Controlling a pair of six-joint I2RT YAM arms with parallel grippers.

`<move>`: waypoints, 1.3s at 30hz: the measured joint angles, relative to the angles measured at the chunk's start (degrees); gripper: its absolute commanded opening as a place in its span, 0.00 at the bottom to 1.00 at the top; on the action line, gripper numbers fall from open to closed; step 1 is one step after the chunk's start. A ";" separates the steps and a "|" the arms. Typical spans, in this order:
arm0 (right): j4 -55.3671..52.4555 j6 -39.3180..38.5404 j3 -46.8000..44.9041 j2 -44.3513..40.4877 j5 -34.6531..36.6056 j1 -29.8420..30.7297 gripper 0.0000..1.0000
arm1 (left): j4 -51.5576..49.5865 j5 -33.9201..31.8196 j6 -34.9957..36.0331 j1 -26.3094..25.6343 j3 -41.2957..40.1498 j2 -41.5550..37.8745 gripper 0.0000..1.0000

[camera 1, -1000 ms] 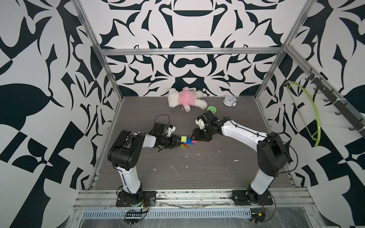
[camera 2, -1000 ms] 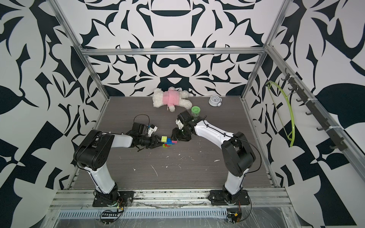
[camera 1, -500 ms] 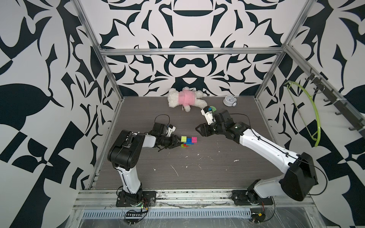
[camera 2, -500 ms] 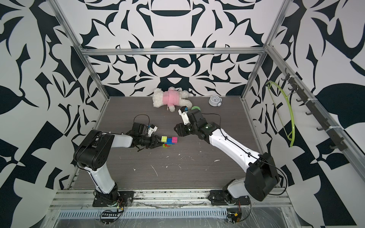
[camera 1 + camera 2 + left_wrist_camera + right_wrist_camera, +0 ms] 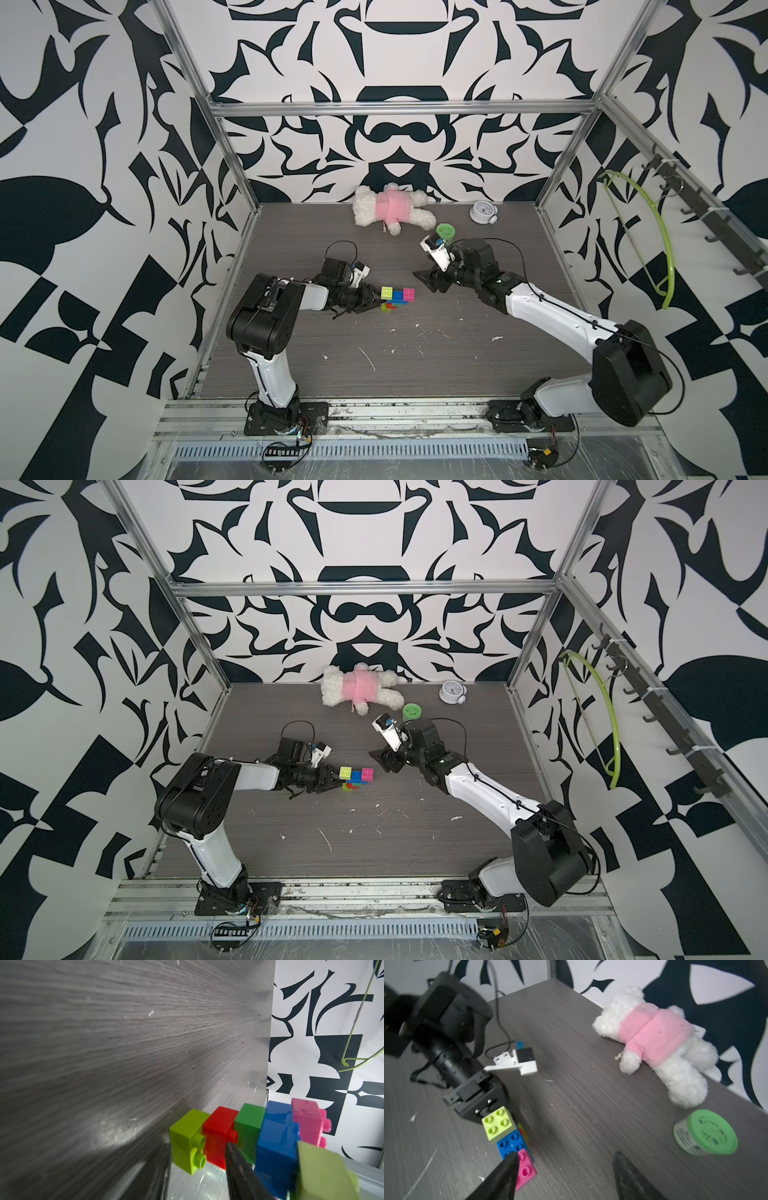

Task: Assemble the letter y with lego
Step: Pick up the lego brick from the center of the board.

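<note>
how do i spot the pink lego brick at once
On the dark table, find the cluster of joined bricks near its middle. The pink brick ends the row of three on the side farthest from the left tool, beside the blue brick; no other brick is pink.

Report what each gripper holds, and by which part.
Left gripper holds the letter y by its stem, at the bottom yellow-green brick and the red brick. Right gripper is open and holds nothing.
</note>
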 measured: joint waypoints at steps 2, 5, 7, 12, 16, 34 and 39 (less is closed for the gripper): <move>-1.07 -5.31 -0.57 0.39 -2.43 0.31 0.73 | -0.13 -0.02 0.00 0.00 0.07 0.00 0.46; -2.47 -11.69 0.09 2.16 -4.33 1.33 0.73 | -0.33 -0.02 0.00 0.00 0.17 0.00 0.46; -2.99 -14.75 0.74 3.96 -4.46 2.47 0.74 | -0.37 -0.02 0.00 0.00 0.17 0.00 0.46; -4.07 -19.34 1.42 8.41 -4.42 4.96 0.74 | -0.50 -0.04 0.02 0.00 0.22 0.00 0.46; -4.55 -20.57 2.75 11.39 -4.44 5.55 0.74 | -0.50 -0.04 0.00 0.00 0.22 0.00 0.46; -5.70 -22.10 9.25 18.53 -5.33 5.86 0.68 | -0.50 -0.02 0.00 0.04 0.22 0.02 0.46; -7.02 -22.64 9.94 19.30 -5.75 5.95 0.68 | -0.50 -0.02 0.00 0.07 0.22 0.02 0.46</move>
